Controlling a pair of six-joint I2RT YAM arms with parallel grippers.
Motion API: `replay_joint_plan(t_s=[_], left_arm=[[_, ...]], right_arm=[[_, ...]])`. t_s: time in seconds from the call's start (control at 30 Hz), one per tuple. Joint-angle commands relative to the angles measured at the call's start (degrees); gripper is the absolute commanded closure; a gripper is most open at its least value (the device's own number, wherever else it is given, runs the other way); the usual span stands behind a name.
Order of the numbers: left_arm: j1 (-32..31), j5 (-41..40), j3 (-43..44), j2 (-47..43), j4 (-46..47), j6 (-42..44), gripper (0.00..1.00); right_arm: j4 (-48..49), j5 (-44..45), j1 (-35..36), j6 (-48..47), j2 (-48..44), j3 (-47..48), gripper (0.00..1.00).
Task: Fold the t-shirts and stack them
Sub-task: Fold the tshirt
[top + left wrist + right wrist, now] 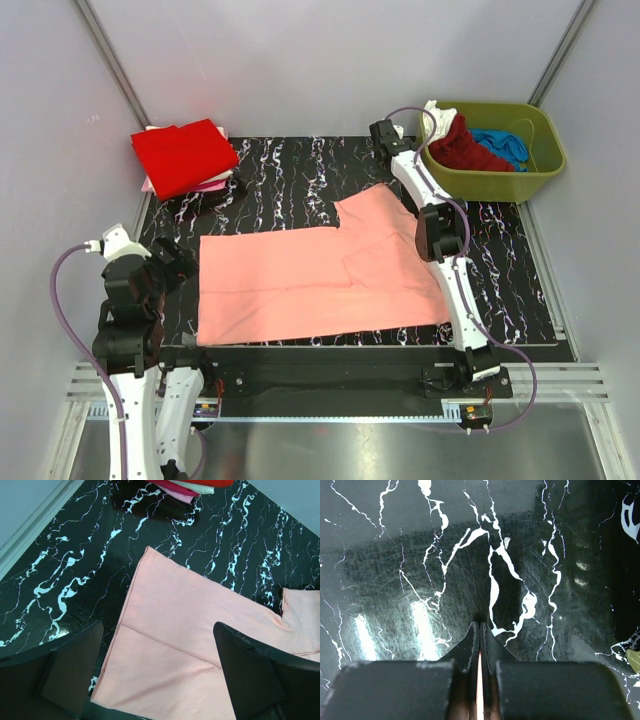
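A salmon-pink t-shirt (320, 275) lies flat across the black marbled table (290, 165), one sleeve (375, 205) reaching toward the back right. My right gripper (384, 133) is down at that sleeve's far edge. In the right wrist view its jaws (480, 625) are shut, with a thin strip of salmon-pink cloth in the slit between them and bare table ahead. My left gripper (183, 262) hovers open over the shirt's left hem (165, 650), its fingers (75, 670) wide apart and holding nothing. A folded bright red t-shirt (183, 155) tops a small stack at the back left.
An olive-green tub (510, 180) at the back right holds dark red (465, 145), blue (502, 145) and white (434, 110) t-shirts. Grey walls close in the table on three sides. A metal rail (330, 385) runs along the near edge.
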Motion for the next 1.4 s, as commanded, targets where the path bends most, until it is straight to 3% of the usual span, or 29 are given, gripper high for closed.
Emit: replay_joint_plan(t_s=[0.0, 0.4, 0.67, 0.97, 1.2, 1.37], left_arm=[[0.0, -1.3, 0.1, 0.1, 2.3, -0.4, 0.01], [0.0, 0.9, -1.3, 1.6, 4.9, 0.9, 0.01], [0.0, 8.1, 8.3, 26.1, 4.2, 3.8, 0.01], [0.0, 4.4, 20.2, 51.6, 6.0, 6.4, 0.07], [0.0, 1.5, 25.5, 67.8, 6.2, 5.7, 0.19], [0.1, -1.4, 26.3, 73.2, 8.0, 6.1, 0.38]], right_arm=[[-2.1, 0.3, 0.2, 0.3, -3.3, -4.2, 1.00], [-3.1, -2.1, 0.3, 1.0, -16.8, -12.5, 1.00], [0.3, -2.9, 0.3, 0.4, -29.8, -24.9, 1.00], [4.1, -8.0, 0.3, 3.6, -39.3, -37.0, 1.00], [7.5, -9.8, 0.3, 3.7, -45.1, -47.6, 1.00], [8.4, -11.6, 0.3, 4.3, -47.8, -50.7, 1.00]])
